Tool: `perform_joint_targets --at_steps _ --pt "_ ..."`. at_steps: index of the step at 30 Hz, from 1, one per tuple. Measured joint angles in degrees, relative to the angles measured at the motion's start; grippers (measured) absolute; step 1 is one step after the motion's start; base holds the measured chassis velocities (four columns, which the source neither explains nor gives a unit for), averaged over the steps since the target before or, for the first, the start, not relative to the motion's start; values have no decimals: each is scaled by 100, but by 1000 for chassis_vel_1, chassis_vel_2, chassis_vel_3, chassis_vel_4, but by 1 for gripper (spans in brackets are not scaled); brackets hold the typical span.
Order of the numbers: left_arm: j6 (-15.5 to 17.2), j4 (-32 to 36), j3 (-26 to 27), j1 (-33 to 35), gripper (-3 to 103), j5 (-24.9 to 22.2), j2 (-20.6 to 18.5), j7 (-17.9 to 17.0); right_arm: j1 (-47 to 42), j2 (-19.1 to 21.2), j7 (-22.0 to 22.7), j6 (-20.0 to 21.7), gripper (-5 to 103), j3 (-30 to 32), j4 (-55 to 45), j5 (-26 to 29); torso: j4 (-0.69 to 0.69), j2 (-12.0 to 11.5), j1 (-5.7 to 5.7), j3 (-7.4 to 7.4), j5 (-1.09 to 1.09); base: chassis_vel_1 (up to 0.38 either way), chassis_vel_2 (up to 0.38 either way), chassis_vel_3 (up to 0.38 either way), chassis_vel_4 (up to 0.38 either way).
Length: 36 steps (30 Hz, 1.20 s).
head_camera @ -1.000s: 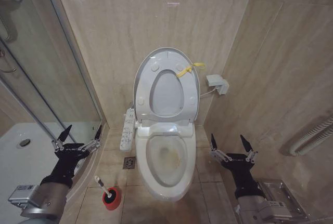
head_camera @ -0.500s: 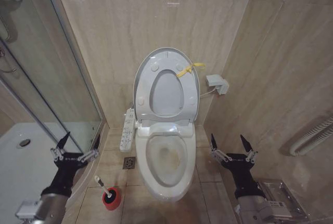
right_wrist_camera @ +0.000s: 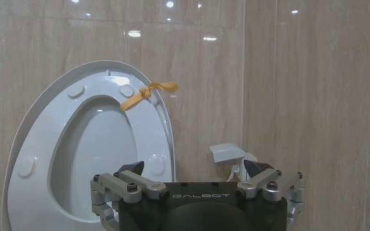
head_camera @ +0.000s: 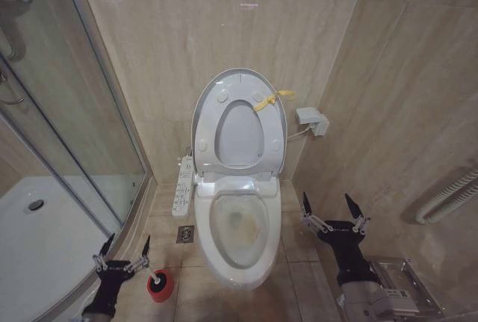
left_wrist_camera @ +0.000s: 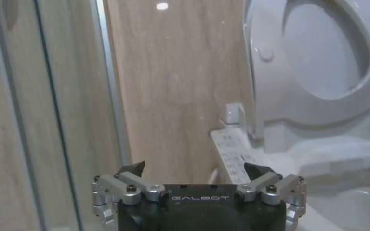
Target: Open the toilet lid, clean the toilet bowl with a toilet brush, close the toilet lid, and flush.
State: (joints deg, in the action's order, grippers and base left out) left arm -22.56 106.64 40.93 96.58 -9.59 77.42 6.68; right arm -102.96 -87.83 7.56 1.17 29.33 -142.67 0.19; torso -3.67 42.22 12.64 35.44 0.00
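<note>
The toilet lid [head_camera: 239,135] stands raised against the back wall with the ring seat [head_camera: 222,96] up in front of it and a yellow tag [head_camera: 270,100] at its edge. Below it the toilet bowl [head_camera: 239,225] lies uncovered, yellowish stains inside. The toilet brush [head_camera: 142,261] sticks out of its red holder [head_camera: 160,285] on the floor left of the bowl. My left gripper [head_camera: 128,241] is open, low, just left of the brush handle and apart from it. My right gripper [head_camera: 327,202] waits open to the right of the bowl. The right wrist view shows the lid [right_wrist_camera: 98,144].
A glass shower door [head_camera: 82,128] and curved shower tray [head_camera: 45,240] close off the left. The white button panel [head_camera: 182,185] runs beside the seat, with a floor drain [head_camera: 185,234] below it. A white wall box [head_camera: 311,119] and ribbed hose [head_camera: 448,199] are at the right.
My left arm has dropped down and back toward the floor, from beside the shower door to next to the brush. The right arm and the toilet have not moved.
</note>
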Motion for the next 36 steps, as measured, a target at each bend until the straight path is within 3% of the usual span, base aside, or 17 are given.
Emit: perform_joint_targets --at_steps 1,7,13,16,19,29,31,32,36 --pt "-236 -323 -86 -71 100 31 -5 75 0 1 0 0 100 0 0 0 0 0 0 0 -1 0 0 0 0" --pt "-794 -1379 -333 -388 100 71 80 111 0 0 0 0 100 0 0 0 1 0 0 0 -1 0 0 0 0" --pt "-819 -1649 -482 -539 101 15 135 -50 0 0 0 0 100 0 0 0 1 0 0 0 0 0 0 0 0" --pt "-783 -1705 -526 -599 101 129 200 -360 0 0 0 0 100 0 0 0 1 0 0 0 0 0 0 0 0" --pt "-488 -1586 -651 -575 101 355 337 -952 0 0 0 0 100 0 0 0 2 0 0 0 0 0 0 0 0" --pt "-345 -1423 -875 -402 98 660 530 -1427 0 0 0 0 100 0 0 0 1 0 0 0 1 0 0 0 0" --pt "-332 -1410 -937 -341 98 1004 643 -1755 0 0 0 0 100 0 0 0 1 0 0 0 0 0 0 0 0" --pt "-332 -1410 -937 -341 98 1004 643 -1755 0 0 0 0 100 0 0 0 1 0 0 0 0 0 0 0 0" --pt "-257 -1414 -1053 -205 100 1417 854 -2489 0 0 0 0 100 0 0 0 1 0 0 0 1 0 0 0 0"
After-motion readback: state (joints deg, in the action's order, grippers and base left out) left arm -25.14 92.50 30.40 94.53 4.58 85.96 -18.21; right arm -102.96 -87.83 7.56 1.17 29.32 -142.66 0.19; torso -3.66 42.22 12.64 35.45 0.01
